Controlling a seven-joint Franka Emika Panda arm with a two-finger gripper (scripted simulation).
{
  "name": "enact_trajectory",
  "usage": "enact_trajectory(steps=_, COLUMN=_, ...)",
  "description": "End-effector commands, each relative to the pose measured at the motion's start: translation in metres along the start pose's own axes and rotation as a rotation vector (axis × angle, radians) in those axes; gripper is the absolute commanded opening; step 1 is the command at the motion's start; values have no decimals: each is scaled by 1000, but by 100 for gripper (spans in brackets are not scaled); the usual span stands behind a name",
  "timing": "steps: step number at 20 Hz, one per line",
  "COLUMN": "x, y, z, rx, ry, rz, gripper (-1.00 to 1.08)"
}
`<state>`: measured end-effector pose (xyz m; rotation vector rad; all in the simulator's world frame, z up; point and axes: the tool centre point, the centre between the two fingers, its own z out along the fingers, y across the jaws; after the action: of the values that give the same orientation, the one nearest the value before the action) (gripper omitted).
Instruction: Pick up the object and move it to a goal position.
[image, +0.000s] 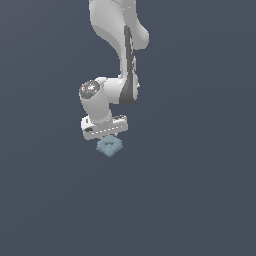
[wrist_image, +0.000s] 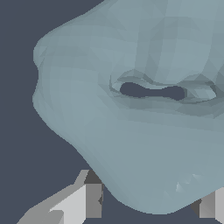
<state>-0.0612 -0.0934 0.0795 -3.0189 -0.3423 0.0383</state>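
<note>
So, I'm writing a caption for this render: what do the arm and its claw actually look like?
The arm is glossy white with rounded links and a dark grey strip running down its side. The wrist joint has a grey speckled round cap. The claw hangs from a white flat bar-shaped body; in the wrist view its fingertips are blocky, white and grey. No cables show.

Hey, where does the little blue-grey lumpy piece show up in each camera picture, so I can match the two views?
Exterior view: the lumpy piece sits near the middle of the picture, just under the white gripper.
Wrist view: the same piece fills most of the picture, seen close up, with its dark dent showing.
Shared landmark: the gripper; its jaws stand on either side of the piece's near edge in the wrist view, and whether they touch it cannot be told.
</note>
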Motion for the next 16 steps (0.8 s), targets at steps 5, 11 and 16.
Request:
enact_trajectory(steps=5, x=8, y=36, z=-59, rx=0, ry=-1, rz=-1, gripper=-100)
enact_trajectory(steps=11, x=15, y=67, z=-108, rx=1, ry=-1, rz=-2, gripper=-100)
enact_trajectory(steps=16, x=21, y=85, z=-135, rx=1, ry=-2, rz=-2, gripper=-100)
